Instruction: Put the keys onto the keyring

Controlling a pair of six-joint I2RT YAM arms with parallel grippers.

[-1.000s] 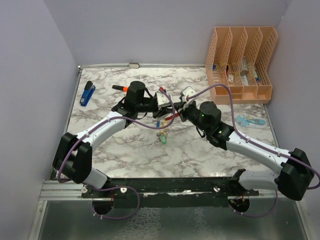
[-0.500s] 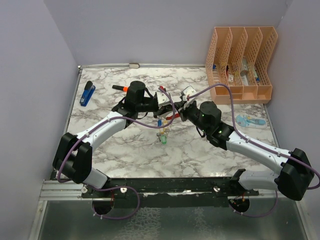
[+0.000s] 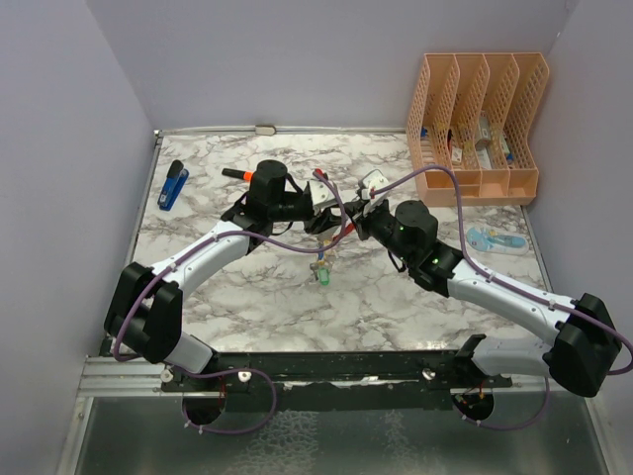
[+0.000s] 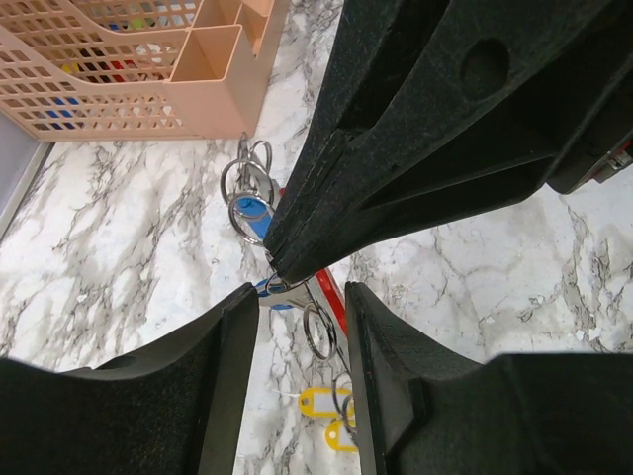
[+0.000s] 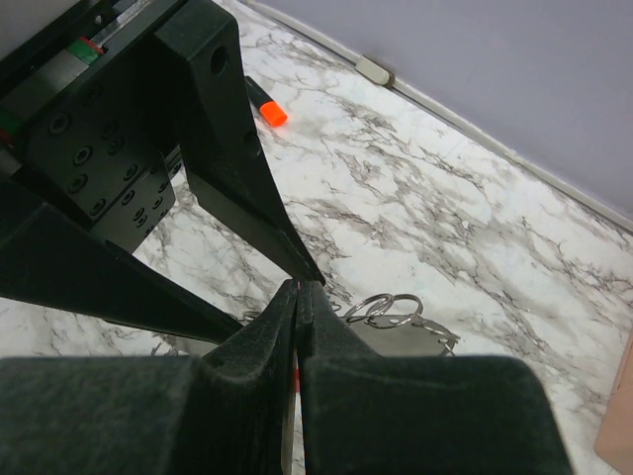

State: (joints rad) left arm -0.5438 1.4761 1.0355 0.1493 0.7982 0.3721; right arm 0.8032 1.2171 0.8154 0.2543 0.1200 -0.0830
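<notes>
My right gripper [image 3: 349, 226] [image 5: 300, 287] is shut on the keyring [image 3: 339, 231], held above the table mid-scene. A red sliver of the ring shows between its pads. The keyring's red bar [image 4: 331, 297] and its silver side [image 5: 396, 334] carry small split rings [image 5: 386, 307]. Keys hang below the ring: a blue-headed one [image 3: 314, 242] [image 4: 255, 213], yellow tags [image 4: 321, 401] and a green one [image 3: 321, 278]. My left gripper [image 3: 320, 214] [image 4: 302, 297] stands open right against the right one's tip, its fingers [image 4: 229, 396] either side of a split ring [image 4: 318, 332].
A peach file organizer [image 3: 477, 129] [image 4: 148, 69] stands at the back right. Near the left edge lies a blue stapler [image 3: 174, 185], with an orange marker [image 3: 235, 174] [image 5: 263, 105] beside it. A light-blue object [image 3: 495, 240] rests at the right. Walls close in on three sides.
The left gripper's jaws narrowed, then spread wider apart. Both arms stay almost where they were, and the keys still hang under the ring.
</notes>
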